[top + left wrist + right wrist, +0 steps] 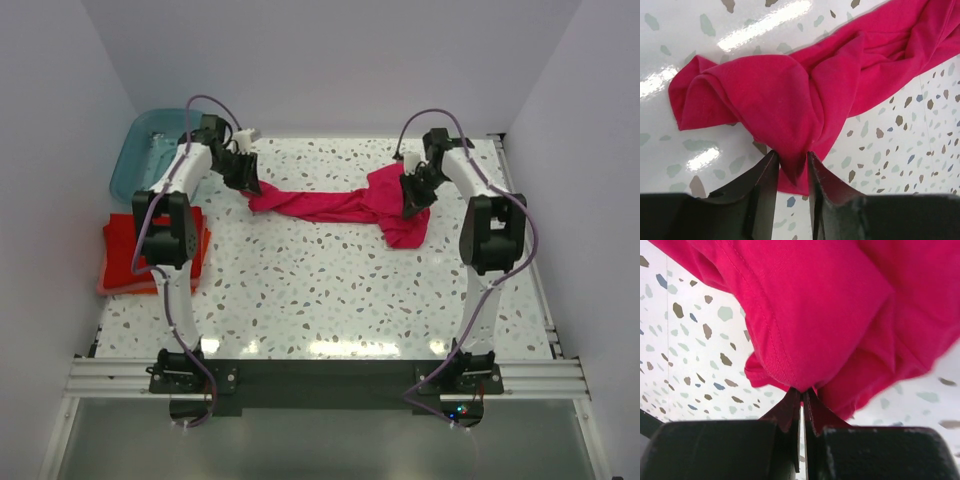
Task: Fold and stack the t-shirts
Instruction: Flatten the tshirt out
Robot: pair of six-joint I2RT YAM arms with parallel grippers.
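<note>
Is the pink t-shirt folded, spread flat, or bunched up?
Bunched up, not folded. The pink t-shirt lies twisted into a wrinkled rope across the table, with a crumpled lump at each end.

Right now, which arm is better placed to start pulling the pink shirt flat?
Right, probably. The right hand is shut on the pink shirt at its bunched end, so it can pull at once. The left hand stands open around a fold at the other end and must close first.
</note>
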